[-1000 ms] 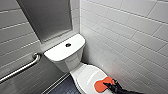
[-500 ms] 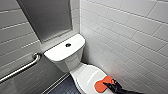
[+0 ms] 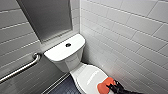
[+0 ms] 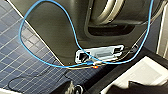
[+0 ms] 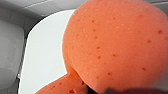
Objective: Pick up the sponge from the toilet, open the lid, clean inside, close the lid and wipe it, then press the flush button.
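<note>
At the front edge of the closed white oval plastic lid (image 3: pixel 87 75), my right gripper (image 3: pixel 111 87) presses up against the small bright orange sponge (image 3: pixel 103 86) lying there. It has hold of it. Behind, the glossy white ceramic toilet (image 3: pixel 67 62) carries its round dark flush button (image 3: pixel 68 45) mid-tank, beside the white tiled wall (image 3: pixel 130 37).

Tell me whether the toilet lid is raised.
No, the lid lies flat and closed, with the sponge at its front edge.
</note>
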Tool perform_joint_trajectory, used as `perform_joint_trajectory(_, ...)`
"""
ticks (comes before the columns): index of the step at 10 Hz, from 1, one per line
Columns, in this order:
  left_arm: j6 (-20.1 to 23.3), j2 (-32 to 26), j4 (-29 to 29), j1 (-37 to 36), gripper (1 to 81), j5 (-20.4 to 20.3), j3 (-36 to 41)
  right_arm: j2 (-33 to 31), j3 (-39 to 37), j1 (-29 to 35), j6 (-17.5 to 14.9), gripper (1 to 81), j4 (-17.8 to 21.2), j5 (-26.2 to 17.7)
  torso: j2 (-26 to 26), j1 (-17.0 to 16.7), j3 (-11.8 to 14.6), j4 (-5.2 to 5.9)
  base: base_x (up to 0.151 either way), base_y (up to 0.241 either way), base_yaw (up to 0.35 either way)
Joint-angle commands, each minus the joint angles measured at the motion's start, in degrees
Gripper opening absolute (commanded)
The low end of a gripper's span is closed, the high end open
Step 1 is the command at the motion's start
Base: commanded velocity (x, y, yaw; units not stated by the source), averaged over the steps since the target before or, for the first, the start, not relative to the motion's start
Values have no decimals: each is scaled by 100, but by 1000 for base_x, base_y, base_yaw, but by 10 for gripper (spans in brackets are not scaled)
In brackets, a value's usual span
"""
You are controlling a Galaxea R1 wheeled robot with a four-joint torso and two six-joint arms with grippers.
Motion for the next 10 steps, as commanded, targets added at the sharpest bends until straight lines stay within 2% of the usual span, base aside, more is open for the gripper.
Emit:
perform_joint_trajectory(1, 23, 23, -6, 178, 811, 493, 150, -1384, 1731, 754, 74, 10, 27, -295, 0, 0, 0, 0, 0, 0, 0)
perform_joint_trajectory(3, 15, -204, -41, -68, 811, 501, 552, -2289, 2699, 606, 74, 10, 10, -408, 0, 0, 0, 0, 0, 0, 0)
perform_joint_trajectory(4, 24, -476, -24, -200, 811, 501, 1035, -2625, 2965, 298, 74, 10, -17, -497, 0, 0, 0, 0, 0, 0, 0)
perform_joint_trajectory(8, 33, -2014, 21, -929, 811, 510, 3312, -3197, 3106, -1389, -5, 10, -26, -400, 0, 0, 0, 2, 0, 0, 0)
perform_joint_trajectory(10, 41, -2464, 29, -1237, 811, 519, 4008, -3224, 3062, -2049, -32, 10, -34, -322, 0, 0, 0, 2, 0, 0, 0)
